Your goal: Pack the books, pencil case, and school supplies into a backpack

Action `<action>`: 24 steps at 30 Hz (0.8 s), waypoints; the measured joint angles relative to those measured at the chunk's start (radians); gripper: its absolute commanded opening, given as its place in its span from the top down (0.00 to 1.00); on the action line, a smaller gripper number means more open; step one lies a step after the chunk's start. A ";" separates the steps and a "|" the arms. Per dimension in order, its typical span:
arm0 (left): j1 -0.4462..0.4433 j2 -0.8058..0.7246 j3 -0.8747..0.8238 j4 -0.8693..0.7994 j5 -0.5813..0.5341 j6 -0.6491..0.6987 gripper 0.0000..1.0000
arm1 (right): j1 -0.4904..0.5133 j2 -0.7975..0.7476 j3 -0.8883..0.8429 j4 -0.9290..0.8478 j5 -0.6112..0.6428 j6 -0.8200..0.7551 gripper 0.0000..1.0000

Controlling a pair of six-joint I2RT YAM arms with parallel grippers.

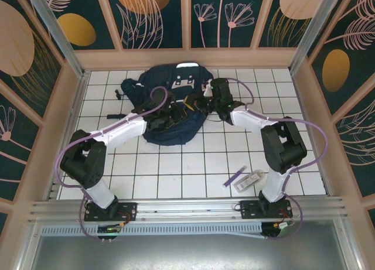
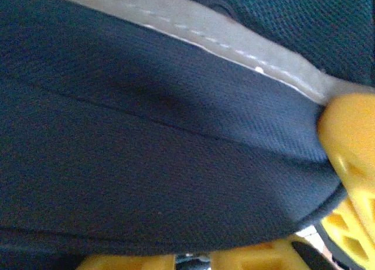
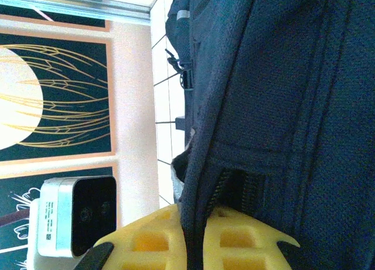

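The navy backpack (image 1: 176,82) lies at the back middle of the tiled table. My right gripper (image 1: 206,100) is at its right side, shut on a dark seam edge beside a zipper (image 3: 231,191), with the yellow fingers (image 3: 146,241) pressed to either side. My left gripper (image 1: 183,106) is pushed into the bag's middle. In the left wrist view, navy fabric (image 2: 152,164) with a pale grey strip (image 2: 193,30) hangs over the yellow fingers (image 2: 258,258) and hides their tips. A purple pen (image 1: 236,177) and a clear pack (image 1: 253,178) lie near the right arm's base.
Loose dark straps (image 1: 120,95) trail on the tiles left of the backpack. Patterned walls with wooden frames enclose the table on three sides. A white camera box (image 3: 76,214) is mounted on the left arm's wrist. A yellow latticed part (image 2: 351,164) shows at the left wrist view's right edge.
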State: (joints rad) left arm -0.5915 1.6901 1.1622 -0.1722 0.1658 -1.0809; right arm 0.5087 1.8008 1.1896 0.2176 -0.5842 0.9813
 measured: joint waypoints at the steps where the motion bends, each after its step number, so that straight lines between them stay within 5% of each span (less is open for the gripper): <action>1: -0.002 0.003 0.000 0.003 -0.006 -0.011 1.00 | 0.000 0.000 0.000 -0.001 0.002 -0.008 1.00; 11: 0.006 -0.031 -0.045 0.005 -0.042 0.122 1.00 | -0.044 -0.002 0.000 -0.081 -0.001 -0.159 1.00; 23: 0.078 -0.113 -0.217 0.020 -0.037 0.598 1.00 | -0.169 -0.014 0.001 -0.198 -0.001 -0.410 1.00; 24: 0.077 -0.122 -0.229 0.034 -0.029 0.627 1.00 | -0.180 -0.014 0.001 -0.208 -0.002 -0.425 0.89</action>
State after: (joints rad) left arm -0.5140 1.5684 0.9333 -0.1383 0.1368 -0.4538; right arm 0.3290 1.7866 1.1908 0.0101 -0.5858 0.5564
